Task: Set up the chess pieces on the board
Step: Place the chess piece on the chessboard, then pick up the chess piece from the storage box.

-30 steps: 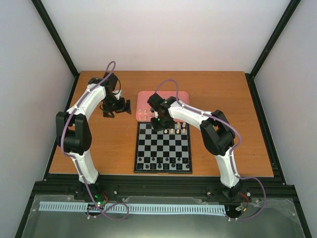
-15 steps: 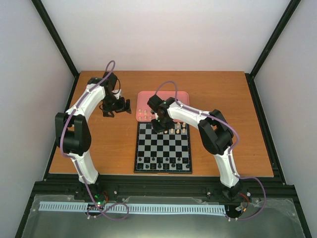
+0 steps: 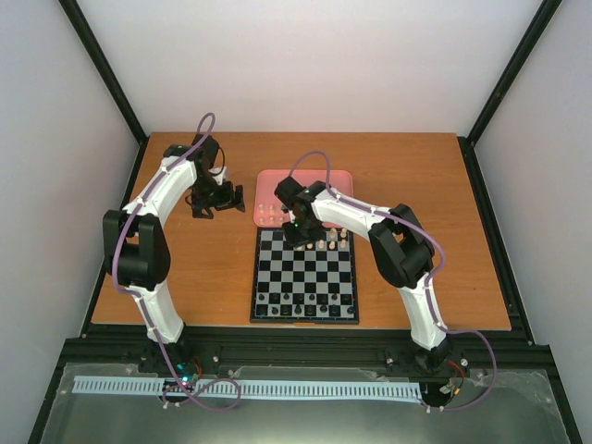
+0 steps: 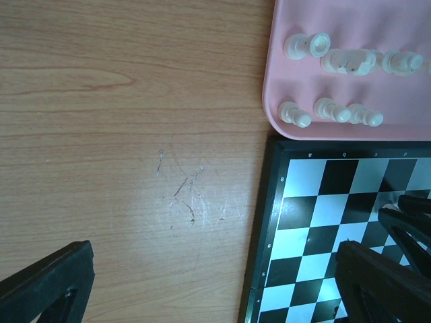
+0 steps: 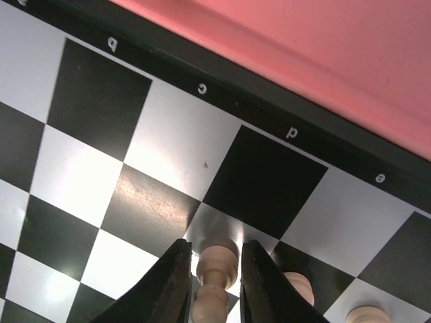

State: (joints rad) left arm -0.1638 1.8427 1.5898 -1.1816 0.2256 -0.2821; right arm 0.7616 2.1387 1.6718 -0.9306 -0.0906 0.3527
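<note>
At the board's (image 3: pixel 305 277) far rows, one of the cream chess pieces (image 5: pixel 215 279) is upright in the opening right gripper (image 5: pixel 214 249), others standing just beside. Beyond, more are seen in the pink tray (image 4: pixel 350 17). Left gripper (image 3: pixel 219 207) is spread wide, empty, above bench (image 3: pixel 203 268).

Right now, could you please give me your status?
Left gripper open over table. Right gripper opening around cream piece, over board. More pieces in pink tray. Placed pieces close beside it.

A pink tray (image 4: pixel 350 86) lies on the wooden table (image 4: pixel 135 101).
</note>
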